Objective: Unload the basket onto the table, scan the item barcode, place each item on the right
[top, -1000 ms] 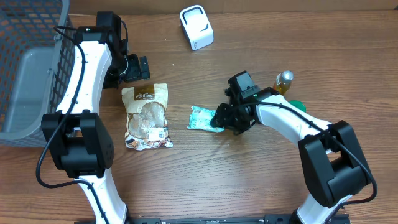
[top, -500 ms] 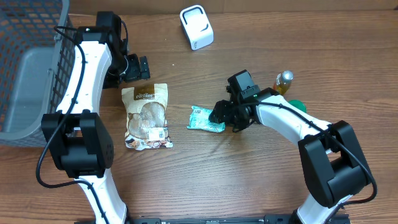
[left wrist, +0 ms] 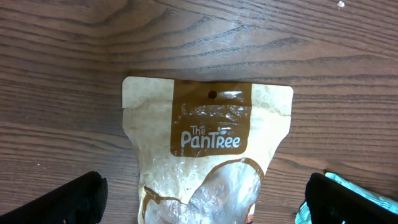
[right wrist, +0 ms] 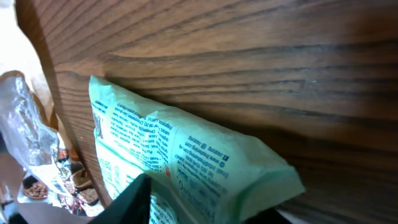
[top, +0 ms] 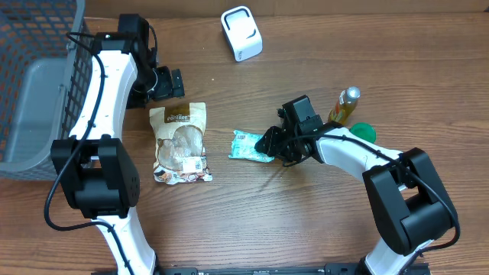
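Observation:
A green packet [top: 246, 145] with small print lies flat on the wood at mid-table. My right gripper [top: 269, 144] is at its right end. In the right wrist view the packet [right wrist: 186, 149] runs between the two black fingers, one fingertip [right wrist: 130, 202] pressed on its top face, and the gripper [right wrist: 199, 210] is still closing on it. A white scanner [top: 241, 33] stands at the back. My left gripper [top: 173, 82] hangs wide open just behind a tan PanTree pouch [top: 181, 141]. In the left wrist view that gripper [left wrist: 208, 205] straddles the pouch [left wrist: 208, 124] without touching it.
A grey wire basket [top: 30, 92] fills the far left. A bottle with a gold cap [top: 346, 103] and a green lid [top: 363, 131] lie just behind my right arm. Bare wood stretches along the front.
My right gripper has narrowed its jaws onto the green packet's right end, and the packet has shifted slightly left. The left arm has not moved.

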{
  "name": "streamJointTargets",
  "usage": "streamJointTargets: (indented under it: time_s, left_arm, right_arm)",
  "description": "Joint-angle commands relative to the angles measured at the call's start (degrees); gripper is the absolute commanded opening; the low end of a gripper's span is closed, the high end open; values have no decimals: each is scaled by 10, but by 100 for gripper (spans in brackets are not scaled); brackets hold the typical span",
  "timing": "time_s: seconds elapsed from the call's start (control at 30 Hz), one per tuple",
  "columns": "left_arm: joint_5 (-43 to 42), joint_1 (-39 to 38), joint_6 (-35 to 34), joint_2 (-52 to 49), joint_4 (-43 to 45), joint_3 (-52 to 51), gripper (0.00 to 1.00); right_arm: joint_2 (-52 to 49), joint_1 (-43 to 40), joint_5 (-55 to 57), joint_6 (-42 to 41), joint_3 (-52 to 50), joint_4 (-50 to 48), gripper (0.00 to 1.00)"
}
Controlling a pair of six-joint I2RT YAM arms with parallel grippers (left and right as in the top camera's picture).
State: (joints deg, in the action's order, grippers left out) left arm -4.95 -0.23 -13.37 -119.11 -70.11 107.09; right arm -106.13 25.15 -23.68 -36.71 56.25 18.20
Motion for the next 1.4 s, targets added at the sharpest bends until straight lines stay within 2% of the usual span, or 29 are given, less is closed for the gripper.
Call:
streamJointTargets:
  time_s: [0.0, 0.13, 0.23, 0.43, 0.6, 0.9, 1.37]
  left_arm:
    - [-9, 2, 1, 15, 1, 10, 100]
    - [-9, 2, 1, 15, 1, 10, 100]
    - [-8, 2, 1, 15, 1, 10, 100]
    - [-8, 2, 1, 15, 1, 10, 100]
    - [-8, 2, 1, 15, 1, 10, 100]
    - [-8, 2, 1, 15, 1, 10, 100]
    - [-8, 2, 1, 15, 1, 10, 99]
  right_arm:
    - [6, -2, -10, -12, -5, -13, 31]
    - [6, -1, -11, -5, -5, -14, 12]
    - [7, -2, -24, 14, -5, -14, 4]
    - [40, -2, -80, 83, -3, -14, 4]
    - [82, -9, -226, 169, -3, -14, 4]
    - [87, -21, -400, 173, -3, -14, 4]
    - [87, -35, -411, 174, -3, 19, 4]
